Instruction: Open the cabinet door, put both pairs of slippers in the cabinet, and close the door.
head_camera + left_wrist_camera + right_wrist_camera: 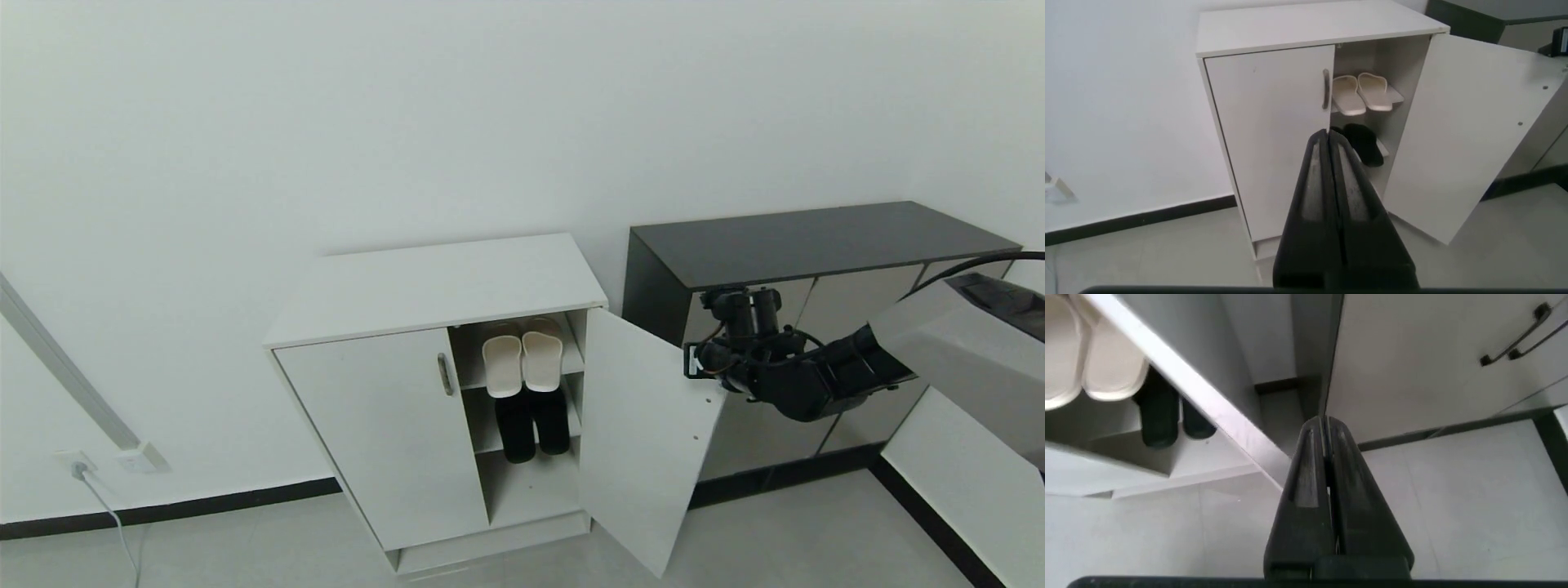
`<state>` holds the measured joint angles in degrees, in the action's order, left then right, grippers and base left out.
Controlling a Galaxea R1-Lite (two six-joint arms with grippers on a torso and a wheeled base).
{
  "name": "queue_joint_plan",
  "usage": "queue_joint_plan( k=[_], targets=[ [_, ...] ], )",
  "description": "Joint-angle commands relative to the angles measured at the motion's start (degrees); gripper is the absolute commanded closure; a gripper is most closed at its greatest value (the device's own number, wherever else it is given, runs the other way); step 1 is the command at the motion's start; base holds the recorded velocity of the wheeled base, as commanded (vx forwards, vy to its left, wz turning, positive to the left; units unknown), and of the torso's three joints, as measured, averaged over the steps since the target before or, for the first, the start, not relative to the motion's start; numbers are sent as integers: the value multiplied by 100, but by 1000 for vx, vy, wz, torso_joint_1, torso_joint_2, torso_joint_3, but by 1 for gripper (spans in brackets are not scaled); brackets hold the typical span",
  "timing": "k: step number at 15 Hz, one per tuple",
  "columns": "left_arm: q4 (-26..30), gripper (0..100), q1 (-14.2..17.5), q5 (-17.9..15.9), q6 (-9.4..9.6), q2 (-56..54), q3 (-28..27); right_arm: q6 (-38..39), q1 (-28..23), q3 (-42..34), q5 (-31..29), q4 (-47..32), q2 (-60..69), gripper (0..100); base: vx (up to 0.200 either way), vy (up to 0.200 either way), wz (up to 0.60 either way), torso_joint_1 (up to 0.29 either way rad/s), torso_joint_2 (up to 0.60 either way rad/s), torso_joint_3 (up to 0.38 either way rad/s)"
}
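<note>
Now | white cabinet door (645, 425) open | cream slippers (522, 363), black slippers (532, 425) shelved | end effectors (1329, 135) (1325, 423) closed

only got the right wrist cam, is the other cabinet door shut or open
Observer: Shut. The head view shows the left door flush, with its handle at the middle; only the right door is open.
Operator: how far open
Observer: Swung wide, angled out from the cabinet. The right gripper is shut beside the door's top edge, near the free corner.
Operator: and the left arm
Observer: The left gripper is shut, out in front of the left door and apart from it.
</note>
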<state>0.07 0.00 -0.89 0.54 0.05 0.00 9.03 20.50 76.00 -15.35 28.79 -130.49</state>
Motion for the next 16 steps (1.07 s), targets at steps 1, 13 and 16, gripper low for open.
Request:
queue_joint_plan(
  k=[1,13,16],
  targets=[
    [1,100,0,1,-1,4,0,2,243,-252,5,3,278,100,0,0,0,0,0,0],
    [1,100,0,10,-10,4,0,11,1518,-1509,41,663,955,100,0,0,0,0,0,0],
    [1,100,0,10,-10,4,0,2,1553,-1614,41,838,981,100,0,0,0,0,0,0]
  ],
)
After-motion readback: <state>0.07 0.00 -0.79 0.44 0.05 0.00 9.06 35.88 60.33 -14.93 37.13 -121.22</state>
